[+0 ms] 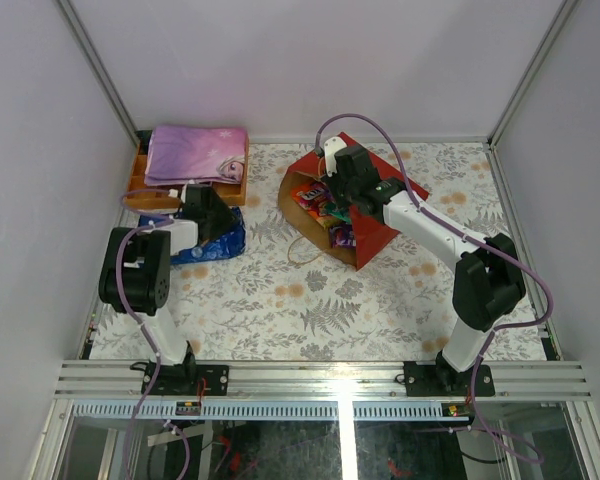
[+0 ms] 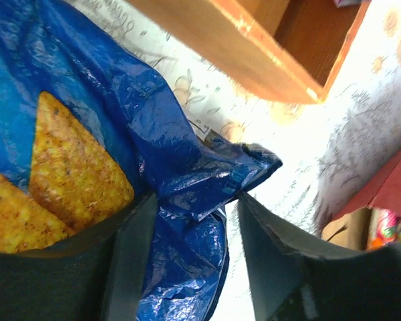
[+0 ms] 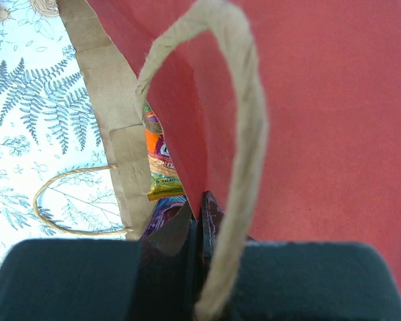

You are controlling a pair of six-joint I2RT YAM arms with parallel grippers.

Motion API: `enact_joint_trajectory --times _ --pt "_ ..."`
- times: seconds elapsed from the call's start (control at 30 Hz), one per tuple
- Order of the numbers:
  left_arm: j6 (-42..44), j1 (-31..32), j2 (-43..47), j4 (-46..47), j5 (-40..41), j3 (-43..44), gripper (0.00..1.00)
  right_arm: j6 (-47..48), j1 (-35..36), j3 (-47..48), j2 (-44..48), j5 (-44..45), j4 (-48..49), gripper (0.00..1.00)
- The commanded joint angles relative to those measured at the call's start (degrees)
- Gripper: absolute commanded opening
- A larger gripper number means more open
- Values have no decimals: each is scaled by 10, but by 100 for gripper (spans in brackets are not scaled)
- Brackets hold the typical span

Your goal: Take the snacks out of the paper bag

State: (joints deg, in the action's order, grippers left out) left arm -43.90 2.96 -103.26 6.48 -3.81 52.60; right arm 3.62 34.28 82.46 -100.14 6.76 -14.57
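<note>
Fingers [image 3: 209, 217] of the right gripper [image 3: 197, 207] are pressed together on the rim of the large red paper bag [image 3: 321, 100], which lies open mid-table. The left gripper [image 2: 194, 200] stands spread astride the crumpled blue Doritos bag [image 2: 87, 67], already out beside the orange wooden tray [image 1: 140, 185]. Small glossy packets [image 1: 325, 210] lie inside the bag, so I'd judge most is left.

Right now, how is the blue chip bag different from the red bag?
The blue Doritos bag is shiny, crinkly plastic; the red paper bag is dull paper, brown inside. The Doritos bag is smaller; the paper bag is much bigger, open, with packets inside. Both rest on the table.
</note>
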Motion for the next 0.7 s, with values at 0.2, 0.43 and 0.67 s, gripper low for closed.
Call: enact_joint_trajectory --times 0.2,0.43,0.67 --pt "72 2 237 -187 149 -3 91 -14 4 17 20 -27 25 5" --pt "31 -44 206 -209 143 -25 100 -17 4 16 25 -37 26 8" --pt "7 -149 96 -134 91 -63 99 -17 3 7 37 -33 31 9"
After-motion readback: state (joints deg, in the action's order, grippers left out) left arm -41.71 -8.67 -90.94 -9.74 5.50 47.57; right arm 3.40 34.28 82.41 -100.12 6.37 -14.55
